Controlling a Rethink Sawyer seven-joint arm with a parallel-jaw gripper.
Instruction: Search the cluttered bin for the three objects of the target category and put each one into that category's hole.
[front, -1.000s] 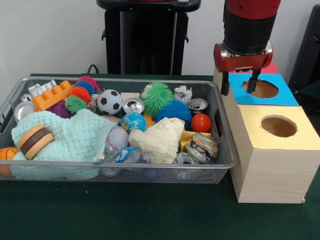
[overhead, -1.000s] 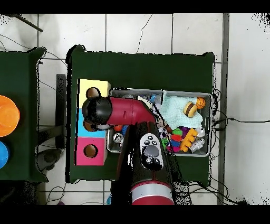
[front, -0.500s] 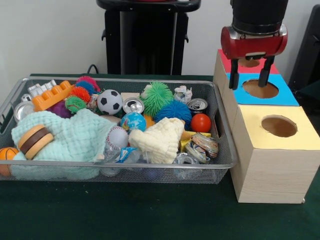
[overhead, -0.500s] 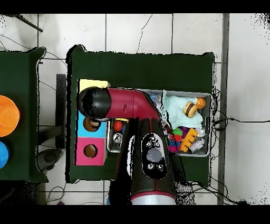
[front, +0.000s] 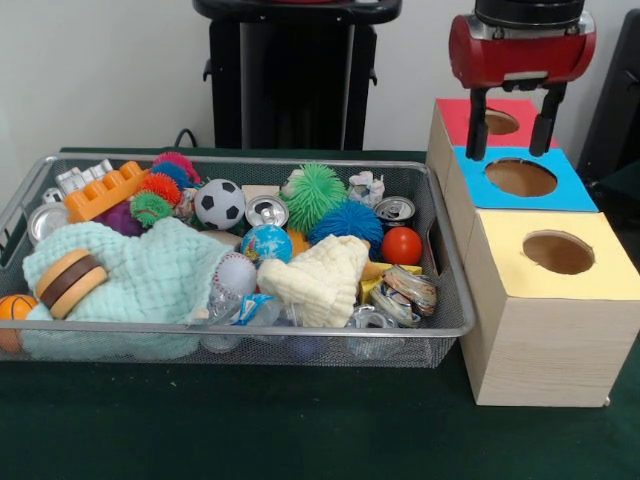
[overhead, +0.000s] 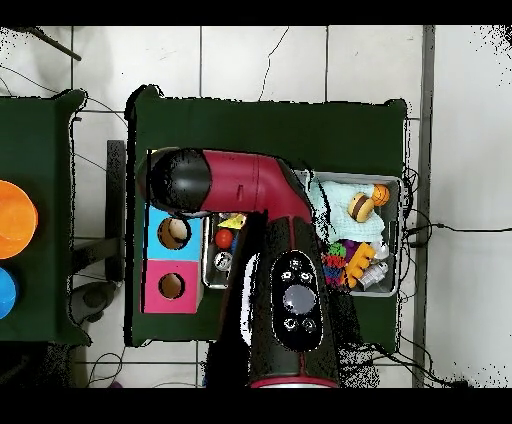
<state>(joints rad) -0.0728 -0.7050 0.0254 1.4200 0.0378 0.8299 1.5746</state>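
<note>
The gripper (front: 510, 125) hangs at the upper right of the front view, its two dark fingers (front: 478, 125) spread apart and gripping nothing, above the yellow-topped box and in front of the red-topped box (front: 455, 115). Below sits the yellow-topped box (front: 600, 270). To the left, the wire bin (front: 300, 330) holds balls, cans, cloths and toys, among them a red ball (front: 402, 246).

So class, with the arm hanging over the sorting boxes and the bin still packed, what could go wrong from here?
1. The gripper is open and empty above the yellow box, so the next grasp must come from the crowded wire bin; its fingers may catch a neighbour.
2. The cream cloth and mint cloth cover other items, so targets may stay hidden.
3. The red ball could roll away when touched.
</note>
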